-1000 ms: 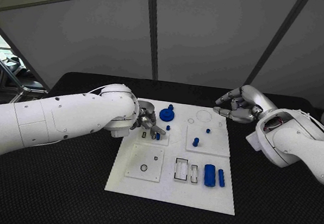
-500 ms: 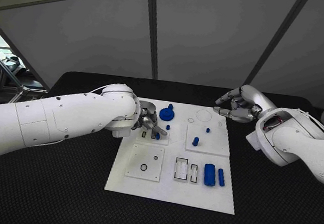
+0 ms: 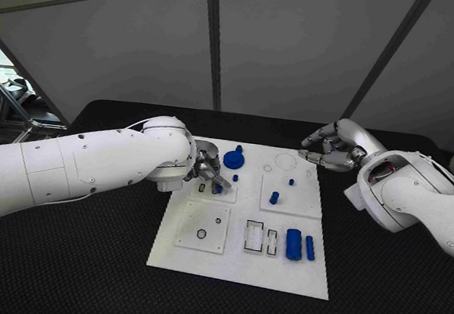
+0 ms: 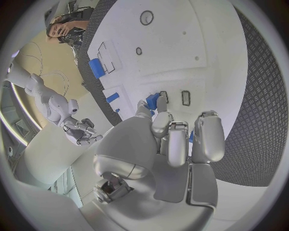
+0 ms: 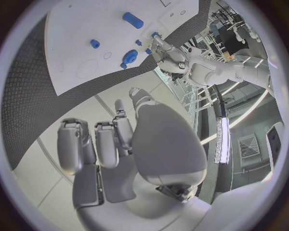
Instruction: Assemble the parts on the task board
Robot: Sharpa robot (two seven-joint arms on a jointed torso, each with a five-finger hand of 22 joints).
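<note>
The black table (image 3: 82, 263) was covered in its middle by the white task board (image 3: 239, 269). The left arm (image 3: 60, 165) was stretched across the board's far-left edge, and the board's corner beneath it was hidden. The left hand (image 3: 205, 171) was lowered over the board's upper left part, its fingers (image 4: 170, 144) curled down onto a small blue part (image 4: 152, 101), which was pinched at their tips beside two small rectangular slots. How much of that part was seated could not be made out. The right hand (image 3: 333, 148) was held off the board's far right corner, fingers drawn in with nothing seen in them. A blue gear-like part (image 3: 234, 158) was seen just beyond the left hand, a large blue cylinder (image 3: 293, 245) and a slimmer blue bar (image 3: 309, 248) near the board's right edge, and small blue pegs (image 3: 274, 198) between.
</note>
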